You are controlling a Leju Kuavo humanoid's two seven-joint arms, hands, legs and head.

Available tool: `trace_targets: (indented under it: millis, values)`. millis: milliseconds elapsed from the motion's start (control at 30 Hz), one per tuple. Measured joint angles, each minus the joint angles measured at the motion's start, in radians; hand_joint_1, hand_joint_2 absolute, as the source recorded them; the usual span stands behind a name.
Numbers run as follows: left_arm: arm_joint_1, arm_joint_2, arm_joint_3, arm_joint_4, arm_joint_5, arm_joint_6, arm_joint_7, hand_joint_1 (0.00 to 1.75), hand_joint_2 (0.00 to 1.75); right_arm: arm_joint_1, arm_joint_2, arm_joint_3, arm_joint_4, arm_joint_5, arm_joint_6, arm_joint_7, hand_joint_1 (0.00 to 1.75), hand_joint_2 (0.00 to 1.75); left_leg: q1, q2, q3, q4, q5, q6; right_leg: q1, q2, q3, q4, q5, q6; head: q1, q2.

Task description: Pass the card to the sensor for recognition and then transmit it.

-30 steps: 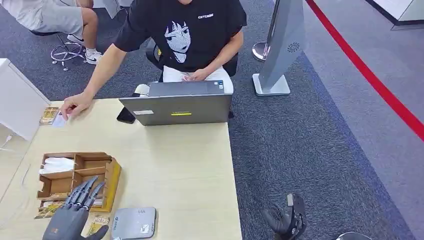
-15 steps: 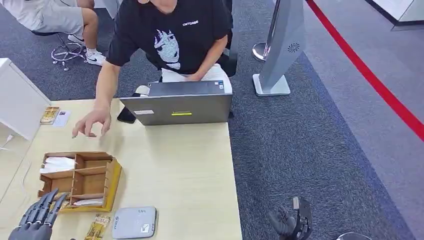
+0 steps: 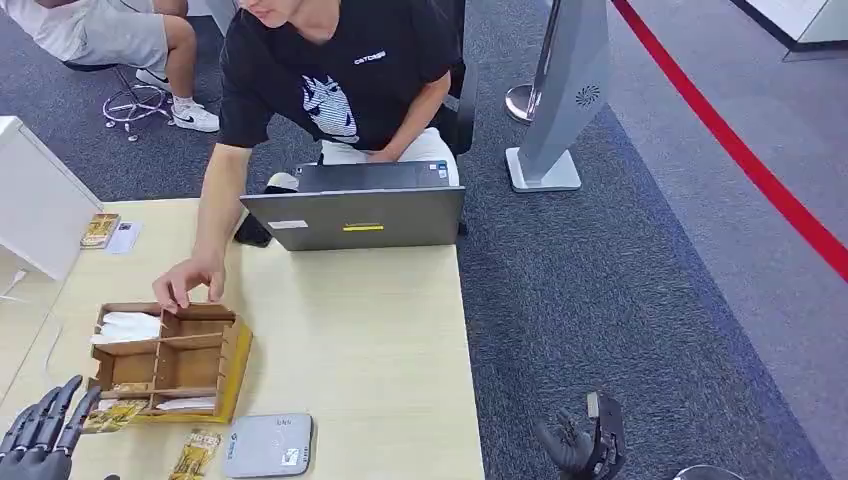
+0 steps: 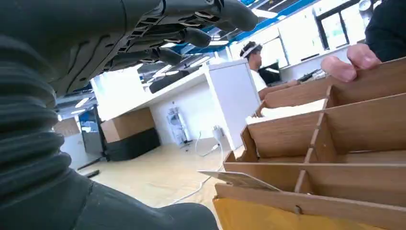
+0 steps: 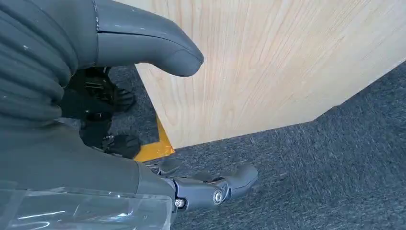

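Since a second ago your left hand (image 3: 40,435) has drawn back from the wooden organizer (image 3: 168,360) to the near left corner of the table (image 3: 350,330), and the person's hand (image 3: 187,283) has come off the far corner to the organizer's far rim, which has shifted a little. Your left hand holds nothing, fingers straight and apart, just beside the organizer's near left corner; from the left wrist you see those fingers (image 4: 191,36) at the upper left and the wooden compartments at the lower right. A card (image 3: 124,236) lies flat at the far left edge beside a small yellow packet (image 3: 99,230). White cards (image 3: 128,326) sit in the organizer's far left compartment. The grey sensor pad (image 3: 268,445) lies at the near edge, right of the organizer. A laptop (image 3: 355,215) stands farther back. Your right hand (image 3: 578,445) hangs off the table's right side over the carpet, loosely curled I think, empty.
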Motion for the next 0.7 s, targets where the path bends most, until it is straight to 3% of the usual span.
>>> trace_targets:
  millis: [267,700]
  values:
    - [-0.027,-0.01,0.039,0.053,0.026,0.006,-0.072,0.0,1.75,-0.009,0.005,0.0,0.005,0.0,0.008,0.002,0.0,1.75,0.0,0.0,0.0,0.0,0.0,0.0,0.0,0.0,0.0,0.0,0.0,0.0,0.0,0.0]
    - [-0.041,-0.022,0.056,0.093,0.03,0.006,-0.091,0.0,1.75,-0.015,0.011,0.0,0.011,0.001,0.009,0.002,0.0,1.75,0.0,0.0,0.0,0.0,0.0,0.0,0.0,0.0,0.0,0.0,0.0,0.0,0.0,0.0]
